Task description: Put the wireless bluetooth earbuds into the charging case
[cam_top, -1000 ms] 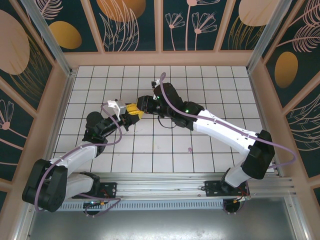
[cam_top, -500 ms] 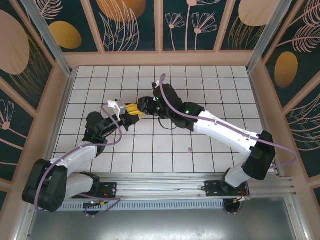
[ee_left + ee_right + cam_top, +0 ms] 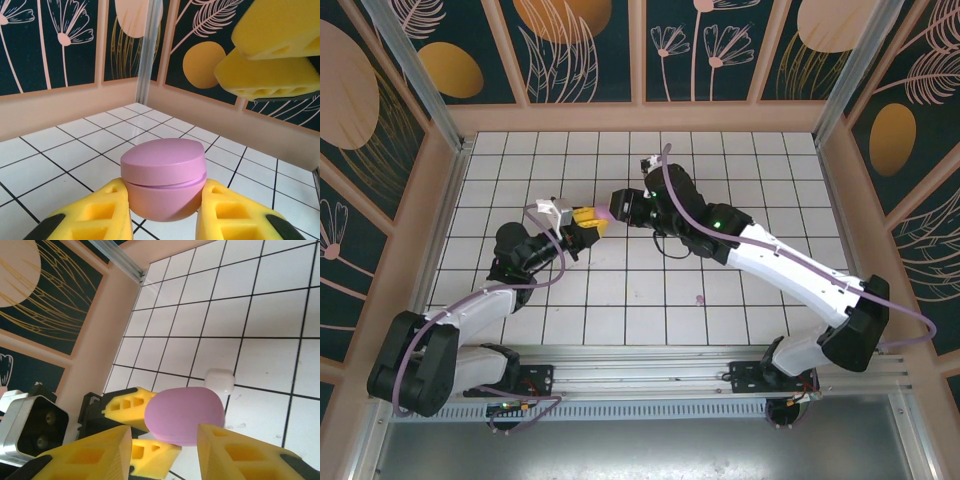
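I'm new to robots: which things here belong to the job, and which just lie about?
Job: purple case, left fingers gripping it, right fingers open nearby.
Lying about: white lump, small purple bit; either might be an earbud.

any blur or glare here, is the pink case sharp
Left wrist: the pink case is sharp, a faint sheen on the tiles behind it, the right gripper looks soft. Right wrist: case crisp, that gripper's own fingers slightly blurred. Top external: even light, no strong glare.

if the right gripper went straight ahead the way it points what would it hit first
Most likely the pink case, held in the left gripper. It sits dead ahead of the right gripper, though how far off is unclear.
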Motion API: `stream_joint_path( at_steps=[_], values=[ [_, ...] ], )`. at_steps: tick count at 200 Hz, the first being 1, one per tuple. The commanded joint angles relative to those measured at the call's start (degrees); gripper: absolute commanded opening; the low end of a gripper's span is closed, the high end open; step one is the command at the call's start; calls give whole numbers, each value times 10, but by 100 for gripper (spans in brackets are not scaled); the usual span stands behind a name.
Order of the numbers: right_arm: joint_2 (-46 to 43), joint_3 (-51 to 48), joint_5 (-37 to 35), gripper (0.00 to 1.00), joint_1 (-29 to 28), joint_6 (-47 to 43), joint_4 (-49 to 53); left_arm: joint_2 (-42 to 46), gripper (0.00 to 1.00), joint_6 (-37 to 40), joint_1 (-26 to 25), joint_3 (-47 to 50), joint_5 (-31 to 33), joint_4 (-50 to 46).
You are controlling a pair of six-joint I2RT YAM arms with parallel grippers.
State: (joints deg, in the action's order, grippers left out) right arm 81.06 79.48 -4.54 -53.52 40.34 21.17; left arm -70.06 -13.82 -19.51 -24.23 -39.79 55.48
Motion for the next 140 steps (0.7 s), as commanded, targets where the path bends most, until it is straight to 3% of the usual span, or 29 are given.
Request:
stream_joint_path(
  at_steps=[1, 50, 80, 140],
  values=[
    [-50, -22, -20, 39, 19, -4, 54, -3, 0, -13, -1, -21, 7, 19],
    [-167, -209, -8, 39, 103, 103, 161, -9, 0, -12, 0, -26, 10, 12],
    [-219, -359, 34, 34, 126, 150, 130, -21, 0, -24, 0, -27, 2, 24],
    [-204, -466, 66, 31, 165, 90, 81, -15, 0, -25, 0, -26, -9, 10]
  ],
)
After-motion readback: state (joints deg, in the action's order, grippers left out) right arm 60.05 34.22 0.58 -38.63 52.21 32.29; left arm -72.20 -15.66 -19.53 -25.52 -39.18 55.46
